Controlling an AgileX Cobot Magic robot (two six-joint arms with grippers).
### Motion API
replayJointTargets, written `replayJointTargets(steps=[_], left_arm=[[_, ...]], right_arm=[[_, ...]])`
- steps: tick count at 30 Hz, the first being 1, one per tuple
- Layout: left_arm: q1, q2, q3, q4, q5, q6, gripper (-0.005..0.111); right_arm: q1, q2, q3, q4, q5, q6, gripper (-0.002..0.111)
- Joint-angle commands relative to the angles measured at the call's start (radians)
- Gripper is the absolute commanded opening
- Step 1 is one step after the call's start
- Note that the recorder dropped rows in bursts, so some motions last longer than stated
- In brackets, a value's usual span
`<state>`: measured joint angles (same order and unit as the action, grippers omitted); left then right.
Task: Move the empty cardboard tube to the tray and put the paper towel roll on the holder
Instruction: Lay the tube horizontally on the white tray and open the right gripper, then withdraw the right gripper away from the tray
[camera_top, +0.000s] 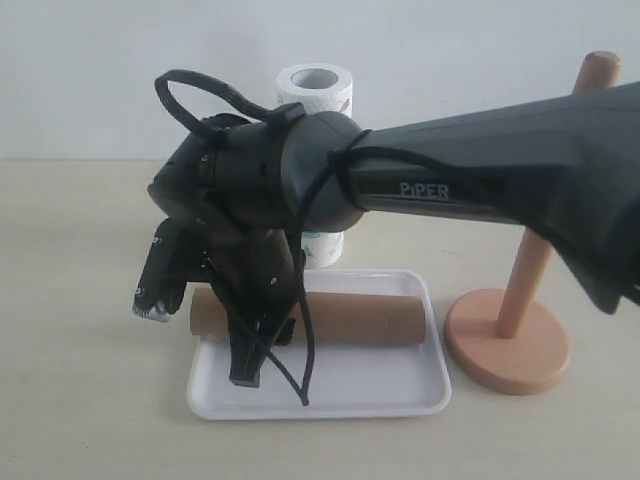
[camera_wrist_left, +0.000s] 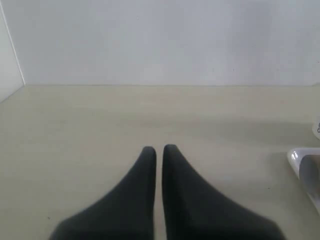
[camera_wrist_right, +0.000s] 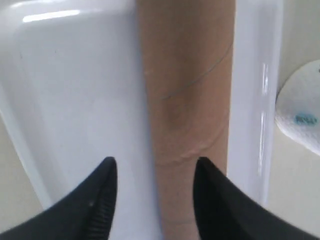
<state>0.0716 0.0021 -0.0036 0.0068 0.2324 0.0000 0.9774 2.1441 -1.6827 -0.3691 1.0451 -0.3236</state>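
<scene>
Beige tabletop (camera_top: 80, 400), plain white wall (camera_top: 100, 80)

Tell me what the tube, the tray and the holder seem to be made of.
The empty cardboard tube: brown cardboard, matte, with spiral seams. The tray: probably white plastic, glossy, with light glints on its rim. The holder: apparently light wood, smooth and matte.

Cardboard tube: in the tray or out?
In. The cardboard tube lies flat on its side in the white tray, its left end slightly over the rim; the right wrist view shows tray floor on both sides of it.
</scene>
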Motion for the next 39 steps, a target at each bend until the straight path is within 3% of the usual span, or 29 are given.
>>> replayJointTargets(steps=[1, 3, 18, 29, 35, 39], left_arm=[[-0.003, -0.002, 0.004, -0.007, 0.000, -0.007, 0.004], [-0.003, -0.002, 0.004, -0.007, 0.000, -0.007, 0.004], [-0.003, -0.002, 0.004, -0.007, 0.000, -0.007, 0.004], [-0.003, -0.002, 0.004, -0.007, 0.000, -0.007, 0.004], [-0.003, -0.002, 0.004, -0.007, 0.000, -0.007, 0.004], [-0.003, -0.002, 0.004, -0.007, 0.000, -0.007, 0.004]], right_arm=[[0.000, -0.098, -0.004, -0.008, 0.083, 0.039, 0.018], [0.000, -0.147, -0.004, 0.001, 0.088, 0.067, -0.001], [0.000, -0.591, 0.064, 0.137, 0.176, 0.161, 0.000], [0.000, -1.160, 0.527, 0.172, 0.168, 0.409, 0.000], [0.000, -1.605, 0.827, 0.090, 0.027, 0.517, 0.000], [0.000, -1.841, 0.862, 0.074, 0.075, 0.529, 0.000]])
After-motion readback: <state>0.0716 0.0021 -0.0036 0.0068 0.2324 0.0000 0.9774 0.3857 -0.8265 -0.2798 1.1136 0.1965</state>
